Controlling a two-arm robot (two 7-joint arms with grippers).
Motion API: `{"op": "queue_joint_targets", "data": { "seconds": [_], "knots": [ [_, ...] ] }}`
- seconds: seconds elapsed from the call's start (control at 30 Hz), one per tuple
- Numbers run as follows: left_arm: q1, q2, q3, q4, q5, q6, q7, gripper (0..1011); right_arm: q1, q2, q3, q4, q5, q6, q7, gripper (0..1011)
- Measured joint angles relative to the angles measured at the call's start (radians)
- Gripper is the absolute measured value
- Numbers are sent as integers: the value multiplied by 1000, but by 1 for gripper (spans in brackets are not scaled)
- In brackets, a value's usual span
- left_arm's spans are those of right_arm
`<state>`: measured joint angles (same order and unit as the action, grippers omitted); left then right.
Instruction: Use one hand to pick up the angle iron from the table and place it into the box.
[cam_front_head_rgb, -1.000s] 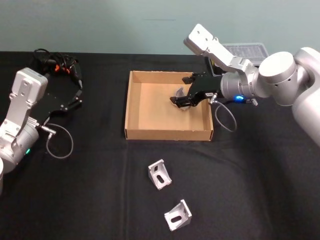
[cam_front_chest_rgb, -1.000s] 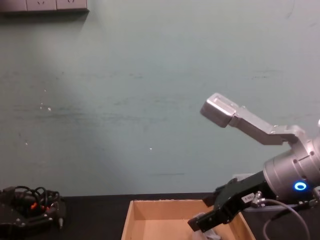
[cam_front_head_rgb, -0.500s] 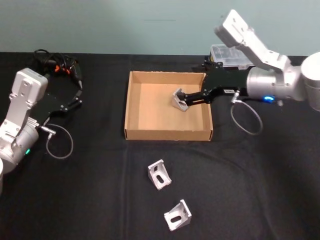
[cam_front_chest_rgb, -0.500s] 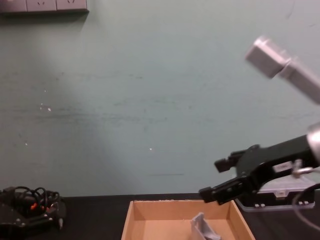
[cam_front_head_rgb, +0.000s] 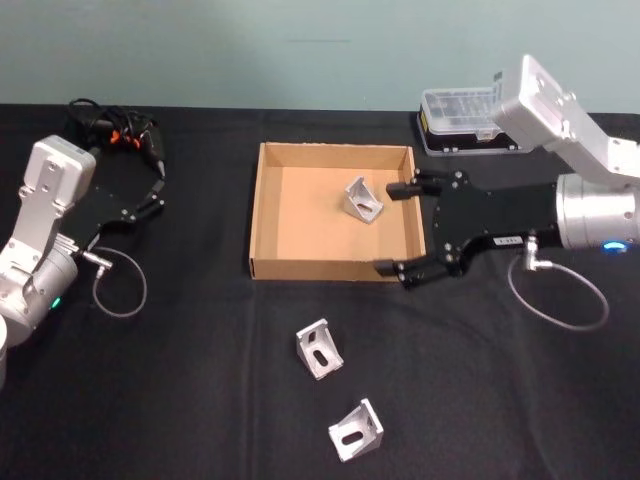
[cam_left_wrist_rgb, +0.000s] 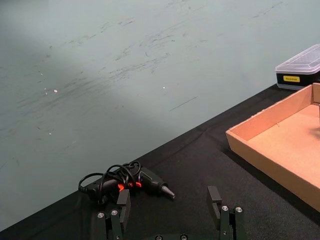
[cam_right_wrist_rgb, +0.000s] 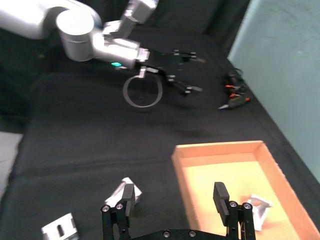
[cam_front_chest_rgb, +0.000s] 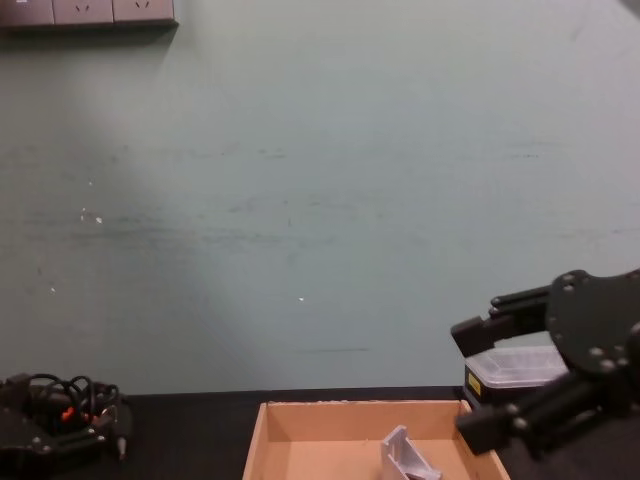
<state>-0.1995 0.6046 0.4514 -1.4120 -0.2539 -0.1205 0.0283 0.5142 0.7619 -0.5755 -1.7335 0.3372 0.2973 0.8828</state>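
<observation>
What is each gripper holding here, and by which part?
Nothing. The right gripper is open at the right wall of the box, an angle iron lying free inside; the left gripper is open and empty.

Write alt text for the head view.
A silver metal angle iron lies inside the shallow tan cardboard box on a black table; the open right gripper hovers at the box's right wall. Two more angle irons lie nearer, and the left gripper is parked far left.
</observation>
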Motion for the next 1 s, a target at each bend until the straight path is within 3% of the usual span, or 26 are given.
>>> {"op": "queue_joint_targets", "data": {
  "seconds": [0.1,0.2,0.37,0.67,1.0],
  "knots": [
    [0,0,0,0,0,0,0,1000,-13,42,-8,-47,17,-1,27,1000],
    [0,0,0,0,0,0,0,1000,-16,61,-17,-68,25,-1,46,1000],
    [0,0,0,0,0,0,0,1000,-6,91,-63,-97,27,-3,106,1000],
    [0,0,0,0,0,0,0,1000,27,96,-179,-97,-12,-5,209,1000],
    [0,0,0,0,0,0,0,1000,77,80,-278,-56,-94,-17,248,1000]
  ]
}}
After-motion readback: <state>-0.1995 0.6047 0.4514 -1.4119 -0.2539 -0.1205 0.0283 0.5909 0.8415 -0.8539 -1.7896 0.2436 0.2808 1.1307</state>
